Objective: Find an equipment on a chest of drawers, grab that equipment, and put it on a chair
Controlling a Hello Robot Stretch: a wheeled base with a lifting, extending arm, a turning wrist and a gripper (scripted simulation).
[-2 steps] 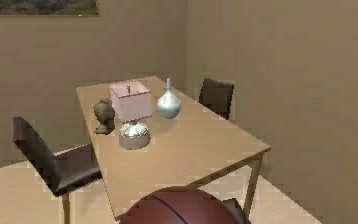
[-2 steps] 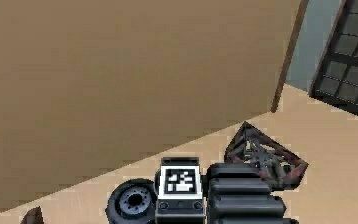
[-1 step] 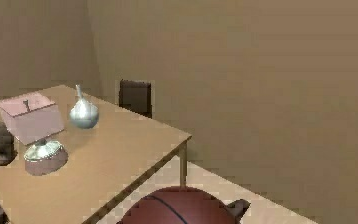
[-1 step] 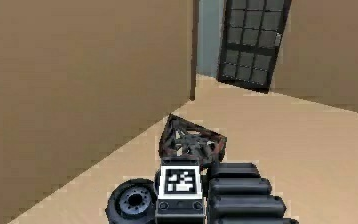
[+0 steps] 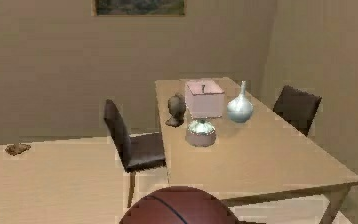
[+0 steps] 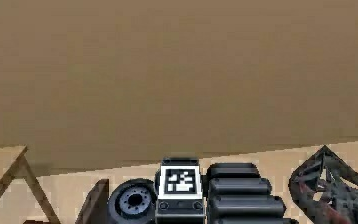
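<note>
Basketball is what we take for the task's equipment. Its orange-brown dome with dark seams rises from the bottom middle of the forward view, cut by the frame edge and very close to the camera. No chest of drawers appears near it, so we judge the fetching part is done and a seat is now being sought. Whether the ball is carried or rests on something we cannot tell.

At the far left of that view a small brown object lies on a pale surface, well apart from everything else. Right of it a dark chair stands at the left side of the table, its seat free. We judge it the handier place for the ball because it is the nearer one. On the table, grouped toward the upper end, stand a dark figurine, a round bowl-like vase, a pink box and a pale blue vase. A second chair waits at the table's upper right corner.

In the arm side view a wooden leg slants at the lower left. Right of it comes a dark rounded body, probably the housing of the jaws, then a white marker square. How the jaws stand, or whether they hold anything, we cannot tell. A dark mesh object closes the lower right.
</note>
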